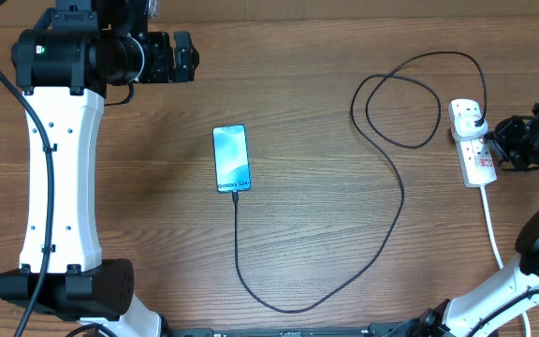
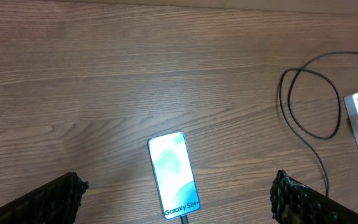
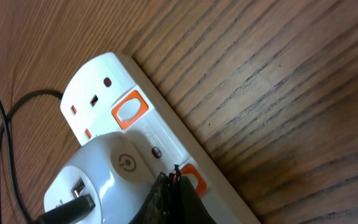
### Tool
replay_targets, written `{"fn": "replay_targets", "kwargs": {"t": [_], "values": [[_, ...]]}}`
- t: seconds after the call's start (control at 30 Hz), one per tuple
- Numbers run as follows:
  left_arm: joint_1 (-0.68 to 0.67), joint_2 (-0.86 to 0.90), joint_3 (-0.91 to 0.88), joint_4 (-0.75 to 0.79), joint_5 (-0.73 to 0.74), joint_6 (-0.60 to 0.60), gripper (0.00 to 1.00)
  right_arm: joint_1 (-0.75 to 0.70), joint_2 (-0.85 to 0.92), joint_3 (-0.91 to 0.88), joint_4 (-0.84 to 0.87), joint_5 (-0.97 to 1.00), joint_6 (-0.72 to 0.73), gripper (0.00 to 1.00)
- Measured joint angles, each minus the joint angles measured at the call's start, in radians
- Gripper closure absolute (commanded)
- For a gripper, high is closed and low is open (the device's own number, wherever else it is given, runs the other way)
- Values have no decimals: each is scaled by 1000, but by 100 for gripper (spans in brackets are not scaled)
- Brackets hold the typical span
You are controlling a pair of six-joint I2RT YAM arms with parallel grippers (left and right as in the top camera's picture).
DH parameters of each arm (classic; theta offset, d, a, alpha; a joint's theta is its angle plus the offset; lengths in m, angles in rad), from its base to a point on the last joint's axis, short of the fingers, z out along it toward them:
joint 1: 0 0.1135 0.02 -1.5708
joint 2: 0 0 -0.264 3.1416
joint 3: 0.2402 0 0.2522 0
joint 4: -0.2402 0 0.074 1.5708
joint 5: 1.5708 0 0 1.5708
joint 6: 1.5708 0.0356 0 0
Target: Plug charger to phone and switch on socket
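Fingers [image 3: 165,200] of the right hand [image 3: 174,186] press together, tips on the socket [image 3: 98,81] beside a switch [image 3: 192,179]; left hand [image 1: 187,56] spread wide, empty, apart from the phone [image 1: 231,157].

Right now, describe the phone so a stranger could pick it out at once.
Start at the wooden table and go left of centre, away from the white socket at the right edge. The phone lies flat there, the thin black charger running from its end marked Galaxy. It alone has a glowing light-blue screen.
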State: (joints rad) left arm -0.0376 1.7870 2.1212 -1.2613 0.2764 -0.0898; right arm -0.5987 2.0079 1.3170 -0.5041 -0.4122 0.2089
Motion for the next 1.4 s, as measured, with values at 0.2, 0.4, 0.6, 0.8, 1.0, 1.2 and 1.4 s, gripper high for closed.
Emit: {"fn": "replay_targets", "kwargs": {"t": [0.2,0.4,0.6,0.8,1.0,1.2,1.4], "values": [[0,0,0,0,0,0,0,0,0,0,19,8,0,96],[0,0,0,0,0,0,0,0,4,0,22,10,0,96],[0,0,0,0,0,0,0,-2,34,7,23,9,0,96],[0,0,0,0,0,0,0,-2,41,13,23,9,0,96],[0,0,0,0,0,0,0,-2,41,19,4,13,-26,96],[0,0,0,0,0,0,0,0,41,23,-7,18,-58,96],[0,0,0,0,0,0,0,8,41,26,-7,30,-72,96]]}}
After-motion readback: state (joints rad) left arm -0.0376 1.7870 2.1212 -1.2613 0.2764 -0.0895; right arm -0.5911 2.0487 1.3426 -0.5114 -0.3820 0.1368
